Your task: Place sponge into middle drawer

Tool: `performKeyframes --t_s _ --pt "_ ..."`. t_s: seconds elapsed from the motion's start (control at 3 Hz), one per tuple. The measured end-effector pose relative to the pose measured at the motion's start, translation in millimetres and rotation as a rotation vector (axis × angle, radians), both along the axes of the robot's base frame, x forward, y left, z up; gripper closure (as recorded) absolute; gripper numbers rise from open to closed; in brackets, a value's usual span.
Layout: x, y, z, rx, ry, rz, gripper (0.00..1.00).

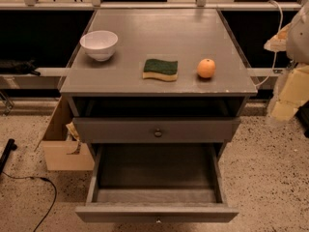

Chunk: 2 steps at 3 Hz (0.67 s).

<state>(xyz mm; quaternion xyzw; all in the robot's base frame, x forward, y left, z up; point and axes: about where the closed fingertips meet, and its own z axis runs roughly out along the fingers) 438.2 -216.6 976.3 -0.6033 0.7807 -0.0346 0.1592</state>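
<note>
Speckled flooring surrounds a grey cabinet whose flat top [159, 28] carries three items in a row near its front edge: a white bowl [99, 44] at the left, the sponge [160, 69] at centre, and an orange fruit [206, 68] just to the right of it. None of the three touches another. The sponge lies flat, green face up over its yellow body, with its long axis running side to side, roughly parallel to the cabinet's front edge. The gripper [288, 93] appears only as pale shapes at the right margin of the view, off the cabinet's right side and well above its top. It is fully open, and it holds nothing that can be seen. The sponge is well apart from it, toward the left of the view, and the fruit sits between the two. In my judgement, a straight sideways approach risks striking the fruit, so a reach from above looks safer, closing across the sponge's short front-to-back width. The middle drawer [157, 175] stands pulled out below and forward of the sponge, its box showing a bare floor. The drawer above it [120, 129] shows only its flat front and knob. The task has not begun.
</note>
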Motion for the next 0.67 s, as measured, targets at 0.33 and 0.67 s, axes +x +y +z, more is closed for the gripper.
performKeyframes --t_s 0.33,0.67 --pt "0.0 0.0 0.0 0.0 0.0 0.0 0.0" --pt "1.1 -3.8 2.8 0.038 -0.007 0.002 0.0"
